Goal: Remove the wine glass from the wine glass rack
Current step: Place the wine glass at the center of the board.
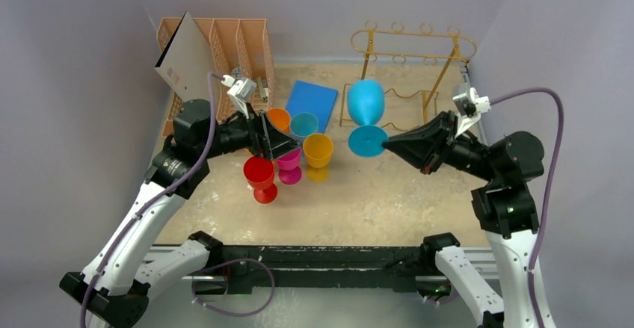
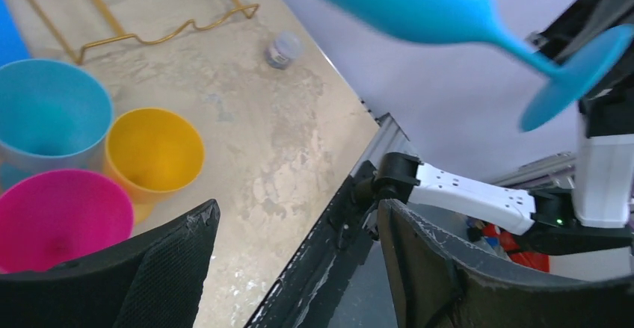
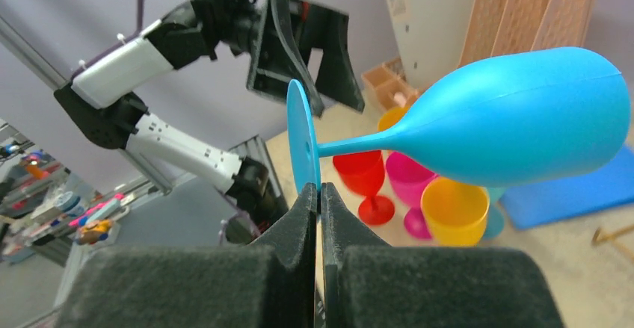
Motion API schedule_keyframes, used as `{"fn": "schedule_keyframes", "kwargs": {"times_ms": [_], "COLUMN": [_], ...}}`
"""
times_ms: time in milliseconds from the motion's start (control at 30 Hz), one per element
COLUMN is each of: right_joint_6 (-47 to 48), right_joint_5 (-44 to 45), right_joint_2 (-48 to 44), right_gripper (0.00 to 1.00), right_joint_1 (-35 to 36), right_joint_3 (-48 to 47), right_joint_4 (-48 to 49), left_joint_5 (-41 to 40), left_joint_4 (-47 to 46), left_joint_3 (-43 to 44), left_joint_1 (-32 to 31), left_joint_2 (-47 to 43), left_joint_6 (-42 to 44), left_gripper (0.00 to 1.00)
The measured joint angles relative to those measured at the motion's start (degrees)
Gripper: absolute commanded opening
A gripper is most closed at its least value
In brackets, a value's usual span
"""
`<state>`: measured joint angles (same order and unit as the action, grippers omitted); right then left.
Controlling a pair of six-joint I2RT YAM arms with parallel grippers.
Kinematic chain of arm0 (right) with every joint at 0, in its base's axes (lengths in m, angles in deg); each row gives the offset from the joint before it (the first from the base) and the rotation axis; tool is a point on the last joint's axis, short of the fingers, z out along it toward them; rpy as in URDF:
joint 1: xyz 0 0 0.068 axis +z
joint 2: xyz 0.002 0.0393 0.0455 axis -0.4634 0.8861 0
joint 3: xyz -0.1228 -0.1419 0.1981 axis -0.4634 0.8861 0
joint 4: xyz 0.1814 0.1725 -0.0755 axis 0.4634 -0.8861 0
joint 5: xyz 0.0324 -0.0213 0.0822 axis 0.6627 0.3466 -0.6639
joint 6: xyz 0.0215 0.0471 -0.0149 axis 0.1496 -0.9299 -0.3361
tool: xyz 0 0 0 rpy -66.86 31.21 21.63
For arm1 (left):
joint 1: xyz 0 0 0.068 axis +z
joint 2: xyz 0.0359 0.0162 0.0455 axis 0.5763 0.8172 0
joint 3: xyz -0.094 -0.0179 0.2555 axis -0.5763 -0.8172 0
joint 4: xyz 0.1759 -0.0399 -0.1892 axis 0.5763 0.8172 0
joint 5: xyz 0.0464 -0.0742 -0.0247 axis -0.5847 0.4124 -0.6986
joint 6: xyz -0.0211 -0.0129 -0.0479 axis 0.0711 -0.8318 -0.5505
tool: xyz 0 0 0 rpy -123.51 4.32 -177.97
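Pinching the foot of the blue glass (image 3: 516,119): right gripper (image 3: 319,193) jaws are pressed almost flat together on the disc's rim, with nothing else between them. The glass hangs in the air, its stem about level in the right wrist view. Its bowl points towards the rack (image 1: 413,42); it sits in front of the rack and clear of the top rails. Left gripper (image 2: 297,216) jaws are spread wide and empty, above the cups (image 1: 290,164) left of the glass. The organizer (image 1: 232,44) stands at back left.
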<state>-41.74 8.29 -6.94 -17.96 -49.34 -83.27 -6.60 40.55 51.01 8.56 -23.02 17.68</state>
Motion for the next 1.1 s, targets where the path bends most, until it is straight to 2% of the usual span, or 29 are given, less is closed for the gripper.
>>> {"fn": "schedule_keyframes", "kwargs": {"times_ms": [133,333,667,900,1100], "right_joint_6": [0.0,0.3,-1.4,-1.7,-1.8], "right_joint_5": [0.7,1.7,0.9,0.5,0.0], "right_joint_2": [-2.8,-1.9,2.5,3.7,4.1], "right_gripper": [0.0,0.0,0.0,0.0,0.0], "right_joint_1": [0.0,0.0,0.1,0.3,0.5], "right_joint_3": [5.0,8.8,9.5,10.5,10.9], "right_joint_4": [-6.7,-14.1,-11.6,-10.7,-9.6], "left_joint_5": [2.8,1.5,-2.3,-2.1,-1.6], "left_joint_4": [-4.3,-6.7,-12.5,-21.3,-22.8], "left_joint_3": [-1.3,-1.2,-1.2,-1.2,-1.2], "left_joint_1": [-2.6,-14.8,-16.7,-19.6,-20.3], "left_joint_2": [1.5,5.7,11.0,15.6,17.1], "left_joint_6": [-1.6,-0.7,-1.3,-4.2,-4.5], "left_gripper": [0.74,0.73,0.67,0.5,0.32]}}
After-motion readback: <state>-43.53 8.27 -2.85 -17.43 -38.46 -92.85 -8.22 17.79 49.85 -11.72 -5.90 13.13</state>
